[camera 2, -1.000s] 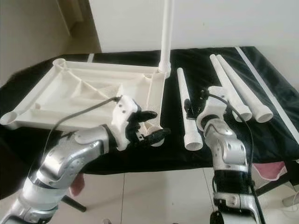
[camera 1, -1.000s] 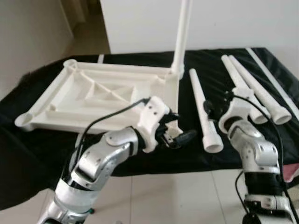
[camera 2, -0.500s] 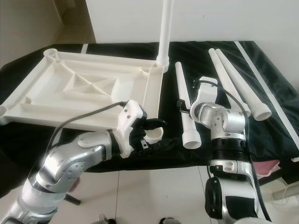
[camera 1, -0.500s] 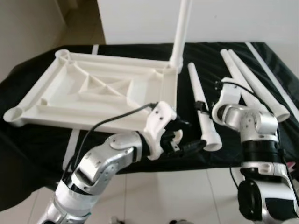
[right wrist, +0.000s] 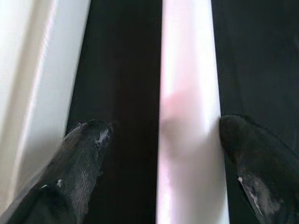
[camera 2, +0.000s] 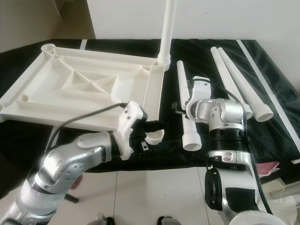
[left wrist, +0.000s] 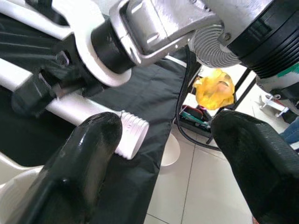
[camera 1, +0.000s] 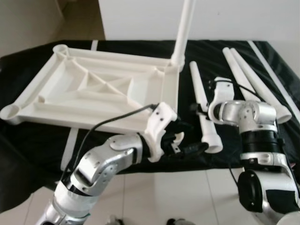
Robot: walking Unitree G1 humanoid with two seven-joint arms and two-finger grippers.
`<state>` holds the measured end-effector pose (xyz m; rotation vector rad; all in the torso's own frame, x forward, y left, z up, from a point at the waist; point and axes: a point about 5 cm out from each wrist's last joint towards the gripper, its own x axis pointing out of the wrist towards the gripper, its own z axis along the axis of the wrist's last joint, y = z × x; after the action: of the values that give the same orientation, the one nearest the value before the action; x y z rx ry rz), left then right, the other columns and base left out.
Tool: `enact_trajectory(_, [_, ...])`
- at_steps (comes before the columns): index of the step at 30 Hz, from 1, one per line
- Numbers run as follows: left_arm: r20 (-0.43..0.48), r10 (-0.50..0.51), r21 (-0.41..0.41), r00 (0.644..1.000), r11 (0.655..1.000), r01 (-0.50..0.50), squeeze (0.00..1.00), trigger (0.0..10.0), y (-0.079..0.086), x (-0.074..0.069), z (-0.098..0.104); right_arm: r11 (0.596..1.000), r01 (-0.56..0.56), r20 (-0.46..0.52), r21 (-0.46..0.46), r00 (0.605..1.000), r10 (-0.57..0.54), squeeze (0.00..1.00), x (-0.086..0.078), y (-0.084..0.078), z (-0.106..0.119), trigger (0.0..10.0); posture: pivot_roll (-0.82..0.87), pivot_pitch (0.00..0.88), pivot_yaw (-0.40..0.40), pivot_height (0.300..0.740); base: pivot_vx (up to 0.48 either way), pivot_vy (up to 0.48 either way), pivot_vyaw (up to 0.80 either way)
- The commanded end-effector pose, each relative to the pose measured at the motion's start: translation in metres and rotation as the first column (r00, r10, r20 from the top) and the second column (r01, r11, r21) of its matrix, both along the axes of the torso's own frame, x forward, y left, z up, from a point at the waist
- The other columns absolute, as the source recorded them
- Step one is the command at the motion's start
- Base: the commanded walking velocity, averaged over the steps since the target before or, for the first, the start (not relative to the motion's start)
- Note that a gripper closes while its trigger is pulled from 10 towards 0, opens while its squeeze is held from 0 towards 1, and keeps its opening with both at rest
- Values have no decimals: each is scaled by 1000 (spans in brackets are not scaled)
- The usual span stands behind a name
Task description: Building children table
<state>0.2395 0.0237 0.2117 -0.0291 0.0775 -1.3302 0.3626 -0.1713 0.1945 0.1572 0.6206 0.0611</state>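
Observation:
The white table top lies upside down on a black cloth. One white leg stands upright in its far right corner. My left gripper hangs open at the near right corner socket, holding nothing. A loose leg lies just right of the table top, its threaded end toward the front edge. My right gripper is low over this leg, open, with one finger on each side of the leg. Two more legs lie further right.
The cloth's front edge drops to a tiled floor just under both arms. A long white strip lies along the far right of the cloth. A white wall rises behind. A yellow object sits on a dark rack beside the cloth.
My right gripper has turned and come down over the leg beside the table top. The left gripper stays at the near corner. The camera shifted slightly.

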Motion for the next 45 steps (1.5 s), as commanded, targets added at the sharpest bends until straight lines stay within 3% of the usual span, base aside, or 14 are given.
enact_trajectory(1, [5, -130, -7, 991, 991, 130, 0, 10000, -2, -9, 3, 1000, -9, -54, -21, 999, 8, 0, -3, -1, -11, 10000, -40, 148, -37, 740, 0, 0, 0])
enact_trajectory(12, [3, -121, -7, 993, 993, 121, 0, 10000, -1, -8, 4, 998, -9, -213, -59, 977, -3, 0, -12, 0, -49, 10000, -41, 143, -31, 740, 0, 0, 0])
enact_trajectory(13, [4, -118, -7, 993, 993, 118, 0, 10000, -1, -7, 5, 999, 3, -226, -52, 974, -14, 0, -13, 0, -52, 4745, -41, 143, -31, 740, 0, 0, 0])
enact_trajectory(14, [4, -118, -7, 993, 993, 118, 0, 10000, -1, -7, 5, 999, 3, -226, -52, 974, -14, 0, -13, 0, -52, 4745, -41, 143, -31, 740, 0, 0, 0])
enact_trajectory(15, [5, -114, -7, 993, 993, 114, 0, 10000, -1, -6, 5, 998, 13, -235, -64, 971, -28, 0, -14, -1, -55, 0, -41, 138, -29, 740, 0, 0, 0])
enact_trajectory(23, [21, -86, -3, 996, 996, 86, 0, 10000, 0, 0, 7, 997, 61, -190, -53, 979, -70, 0, -12, -2, -49, 0, -42, 123, -23, 740, 0, 0, 0])
enact_trajectory(24, [21, -72, -8, 997, 997, 72, 0, 10000, 1, 2, 8, 996, 79, -128, -35, 988, -83, 0, -10, -2, -40, 4980, -45, 116, -19, 740, 0, 0, 0])
enact_trajectory(25, [21, -72, -8, 997, 997, 72, 0, 10000, 1, 2, 8, 996, 79, -128, -35, 988, -83, 0, -10, -2, -40, 4980, -45, 116, -19, 740, 0, 0, 0])
enact_trajectory(26, [23, -59, -14, 998, 998, 60, 0, 10000, 1, 5, 9, 997, 81, -32, -17, 996, -82, 0, -7, -1, -30, 10000, -48, 111, -18, 740, 0, 0, 0])
enact_trajectory(30, [16, -6, -43, 1000, 999, 6, 0, 10000, -2, 14, 14, 992, 122, 203, -31, 973, -114, 0, -7, -1, -9, 10000, -61, 95, -10, 740, 0, 0, 0])
enact_trajectory(31, [16, -6, -43, 1000, 999, 6, 0, 10000, -2, 14, 14, 992, 122, 203, -31, 973, -114, 0, -7, -1, -9, 10000, -61, 95, -10, 740, 0, 0, 0])
enact_trajectory(34, [-3, 56, -92, 998, 994, -56, 0, 10000, -7, 25, 20, 986, 151, 376, -64, 919, -117, 0, -11, -1, 6, 10000, -67, 86, -5, 740, 0, 0, 0])
enact_trajectory(40, [-11, 180, -97, 984, 979, -180, 0, 10000, -4, 45, 19, 996, 62, 500, 71, 861, -90, 0, -26, 5, 14, 10000, -76, 70, 5, 740, 0, 0, 0])
enact_trajectory(45, [-17, 260, -108, 965, 959, -261, 0, 10000, -1, 57, 20, 997, 39, 550, 65, 833, -68, 0, -38, 8, 9, 10000, -78, 67, 11, 740, 0, 0, 0])
